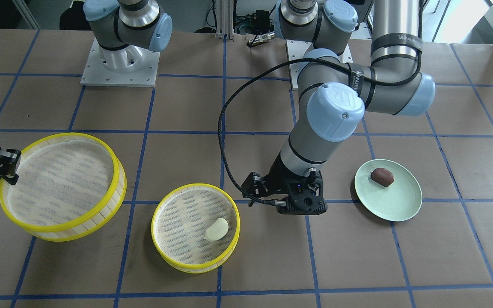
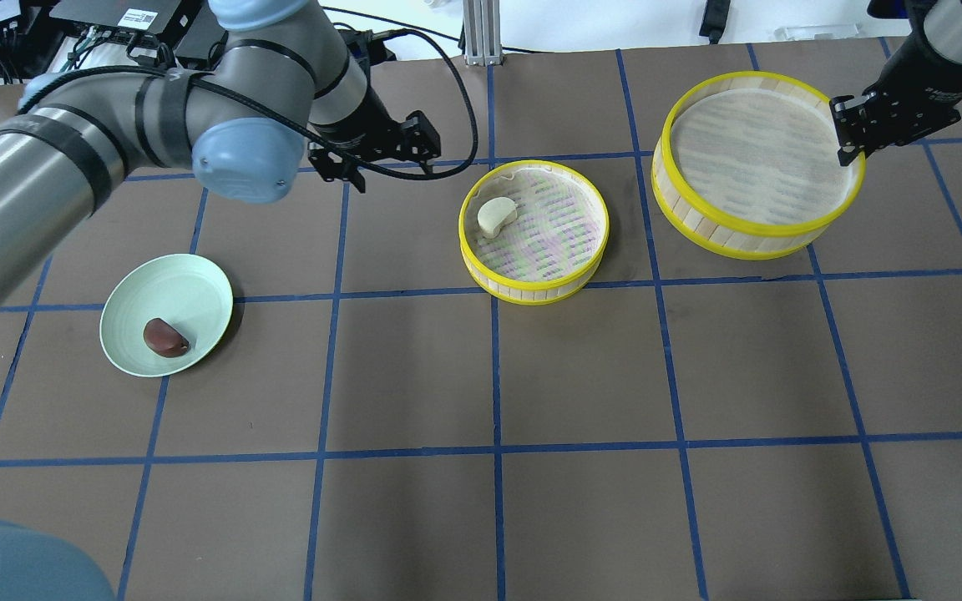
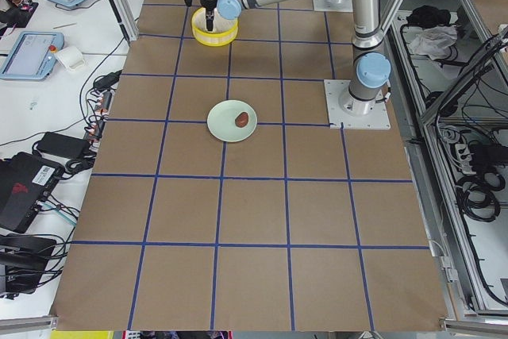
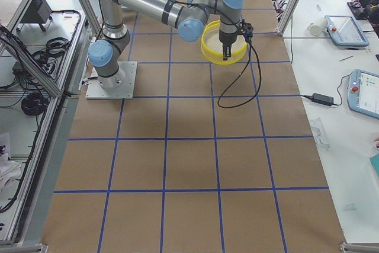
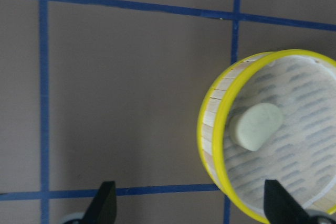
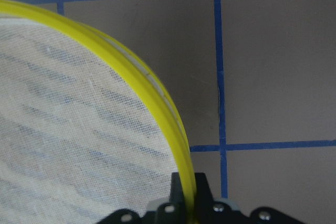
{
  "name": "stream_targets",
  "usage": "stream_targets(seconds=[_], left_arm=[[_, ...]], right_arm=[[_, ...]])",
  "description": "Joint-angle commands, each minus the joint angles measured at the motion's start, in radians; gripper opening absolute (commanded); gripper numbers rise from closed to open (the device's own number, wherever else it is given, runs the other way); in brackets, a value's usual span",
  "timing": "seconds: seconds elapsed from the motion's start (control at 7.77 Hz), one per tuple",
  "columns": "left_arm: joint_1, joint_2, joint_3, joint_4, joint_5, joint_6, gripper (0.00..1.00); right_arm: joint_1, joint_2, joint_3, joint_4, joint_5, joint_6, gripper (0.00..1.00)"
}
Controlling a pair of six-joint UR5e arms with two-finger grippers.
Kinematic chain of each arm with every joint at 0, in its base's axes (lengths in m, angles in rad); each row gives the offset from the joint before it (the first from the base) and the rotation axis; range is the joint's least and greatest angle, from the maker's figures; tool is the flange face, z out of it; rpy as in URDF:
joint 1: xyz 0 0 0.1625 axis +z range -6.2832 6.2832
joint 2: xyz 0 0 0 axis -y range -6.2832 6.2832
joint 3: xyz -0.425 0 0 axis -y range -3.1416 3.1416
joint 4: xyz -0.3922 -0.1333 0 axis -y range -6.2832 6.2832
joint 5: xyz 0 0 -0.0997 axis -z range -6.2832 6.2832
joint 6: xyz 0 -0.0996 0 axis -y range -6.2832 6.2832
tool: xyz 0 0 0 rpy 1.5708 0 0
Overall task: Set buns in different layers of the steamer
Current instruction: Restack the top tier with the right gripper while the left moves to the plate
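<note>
Right claw (image 2: 847,135) pinching rim of large yellow-rimmed mesh steamer tray (image 2: 748,227), left claw (image 5: 191,204) wide open, empty, cream-white oblong bun (image 2: 496,215) in smaller yellow-rimmed tray (image 2: 531,292)

Pale green plate (image 2: 184,288), brown blue-gridded table (image 2: 414,367)

Was built as two arms of grey metal tubes, left arm (image 1: 310,145) and right arm (image 1: 135,32), with rounded pale blue caps (image 1: 334,112) on the joints. Showed an embossed logo and one small screw (image 1: 345,114) on the nearest cap. Wore black bands (image 1: 396,40) with white lettering, too small to read. Trailed a black braided cable (image 1: 220,128) along the left arm. Stood on pale square base plates (image 1: 101,72) dotted with bolt holes. Ended in black jaws, silver screws (image 6: 218,209) at the root of the right pair.
</note>
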Motion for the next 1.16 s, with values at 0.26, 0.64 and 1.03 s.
stream_targets(seconds=[0.26, 0.64, 1.03], left_arm=[[0.311, 0.054, -0.072, -0.116, 0.068, 0.056, 1.00], [0.413, 0.054, -0.149, -0.109, 0.118, -0.054, 1.00], [0.447, 0.049, -0.194, -0.125, 0.219, -0.333, 1.00]], right_arm=[[0.184, 0.011, -0.002, -0.046, 0.062, 0.346, 0.00], [0.332, 0.100, 0.002, -0.141, 0.048, 0.589, 0.00], [0.406, 0.181, 0.014, -0.172, 0.056, 0.711, 0.00]])
